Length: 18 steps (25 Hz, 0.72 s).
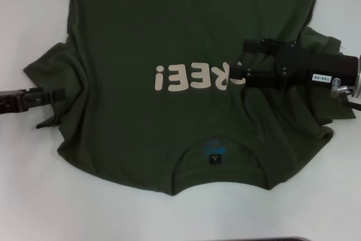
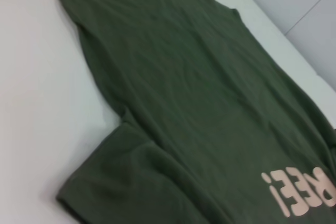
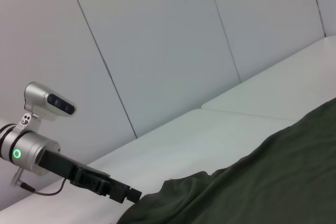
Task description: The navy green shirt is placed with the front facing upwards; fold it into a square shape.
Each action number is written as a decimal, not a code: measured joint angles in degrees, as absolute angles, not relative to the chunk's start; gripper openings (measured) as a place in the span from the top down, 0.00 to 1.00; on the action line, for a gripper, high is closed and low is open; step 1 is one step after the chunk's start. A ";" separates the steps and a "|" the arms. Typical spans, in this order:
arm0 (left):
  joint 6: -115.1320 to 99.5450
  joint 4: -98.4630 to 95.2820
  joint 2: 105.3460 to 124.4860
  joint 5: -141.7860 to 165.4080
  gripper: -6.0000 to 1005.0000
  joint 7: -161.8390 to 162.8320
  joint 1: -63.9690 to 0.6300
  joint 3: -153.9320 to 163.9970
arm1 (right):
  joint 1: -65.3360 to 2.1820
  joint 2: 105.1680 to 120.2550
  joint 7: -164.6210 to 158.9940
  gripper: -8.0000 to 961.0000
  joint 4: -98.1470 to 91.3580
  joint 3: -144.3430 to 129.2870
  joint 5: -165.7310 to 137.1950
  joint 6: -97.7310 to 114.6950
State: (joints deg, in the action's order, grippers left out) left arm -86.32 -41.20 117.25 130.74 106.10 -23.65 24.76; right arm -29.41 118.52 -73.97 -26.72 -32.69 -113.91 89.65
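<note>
Navy green shirt point(image 1: 186, 66) flat on white table point(image 1: 34, 207), cream lettering point(image 1: 192, 77) up. Left gripper point(image 1: 56, 95) pinches the left sleeve edge; right gripper point(image 1: 243, 63), beside lettering, grip unclear. Risk: thin sleeve pinch slips, fold skews.

left gripper point(image 1: 56, 95) low, level; right gripper point(image 1: 243, 61) raised, jaws parted

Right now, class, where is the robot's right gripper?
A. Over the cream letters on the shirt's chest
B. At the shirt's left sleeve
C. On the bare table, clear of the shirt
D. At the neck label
A: in the head view the right gripper reaches over the shirt and covers the right end of the cream letters.
</note>
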 joint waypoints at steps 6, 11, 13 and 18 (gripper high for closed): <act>-85.72 -41.32 116.76 132.80 0.13 106.56 -24.10 24.53 | -29.39 118.43 -74.00 0.02 -26.72 -32.59 -113.91 89.65; -85.91 -41.62 116.67 133.50 0.13 107.01 -24.33 24.71 | -29.34 118.46 -74.00 0.02 -26.74 -32.29 -113.91 89.65; -86.03 -41.58 116.67 133.62 0.13 107.03 -24.47 24.97 | -29.35 118.48 -74.00 0.02 -26.74 -32.27 -113.91 89.65; -85.95 -41.42 116.74 133.81 0.13 107.07 -24.53 25.25 | -29.35 118.48 -74.00 0.02 -26.72 -32.11 -113.91 89.65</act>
